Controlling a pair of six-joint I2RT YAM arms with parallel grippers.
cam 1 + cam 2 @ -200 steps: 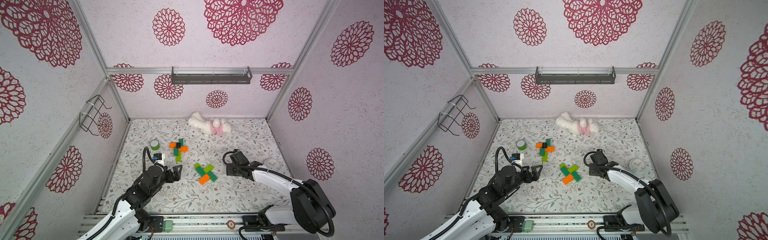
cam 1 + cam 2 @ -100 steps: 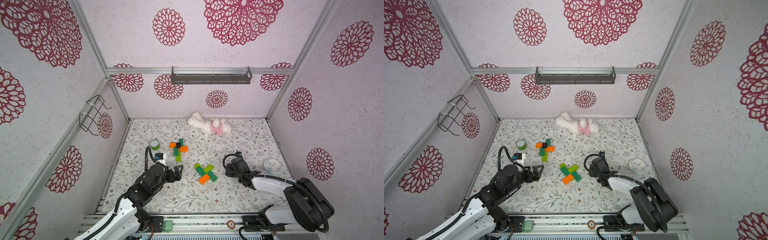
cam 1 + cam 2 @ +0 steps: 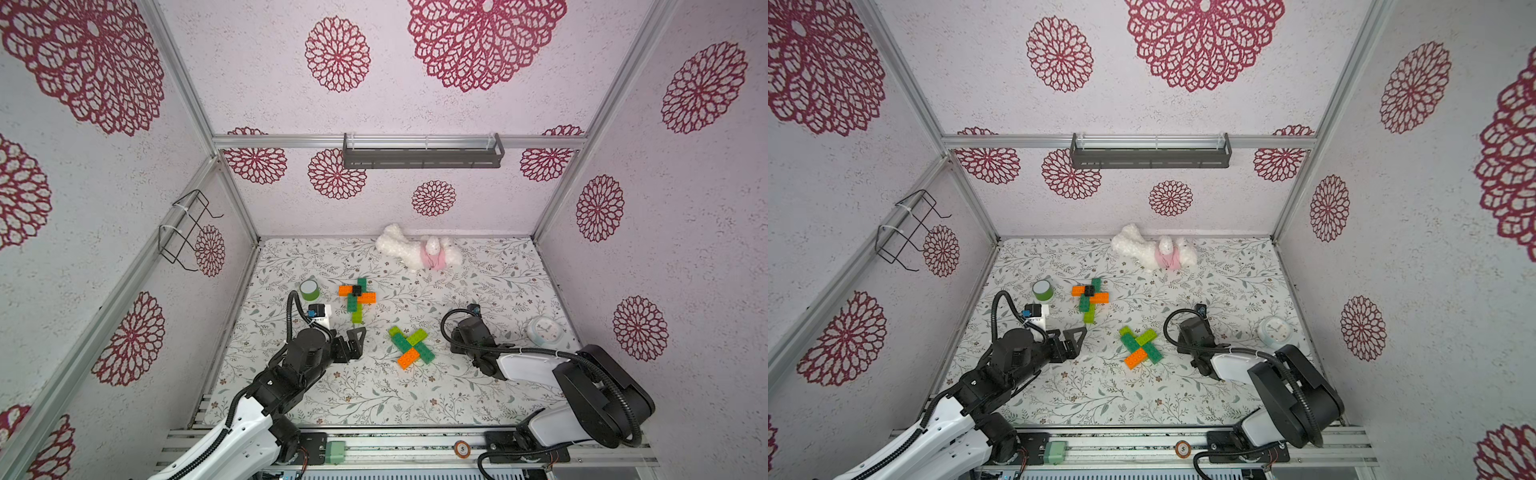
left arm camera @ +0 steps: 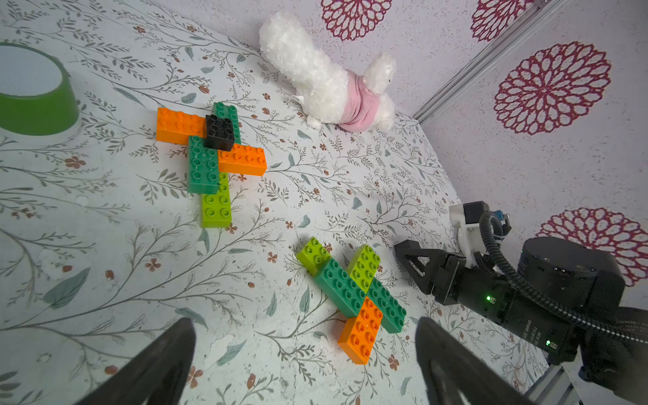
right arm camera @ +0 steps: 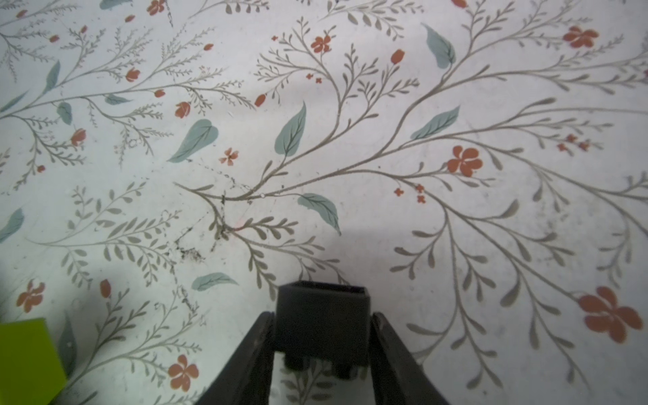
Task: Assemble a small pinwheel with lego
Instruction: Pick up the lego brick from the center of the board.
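Black brick (image 5: 322,328) clamped inside right claw (image 5: 322,317), left claw (image 4: 303,322) spread wide near brick cross (image 4: 350,298)

Your left arm (image 3: 249,428) and right arm (image 3: 528,368) show white shells, black joints and ribbed cables (image 3: 289,311) (green lights (image 4: 488,298) on the right).

Orange, dark green and lime bricks (image 3: 405,345), black brick (image 5: 322,322), white mat (image 3: 374,395) with grey-green sprigs and rust flowers, crimson-rosette walls (image 3: 478,208), white-and-pink plush (image 3: 401,246).
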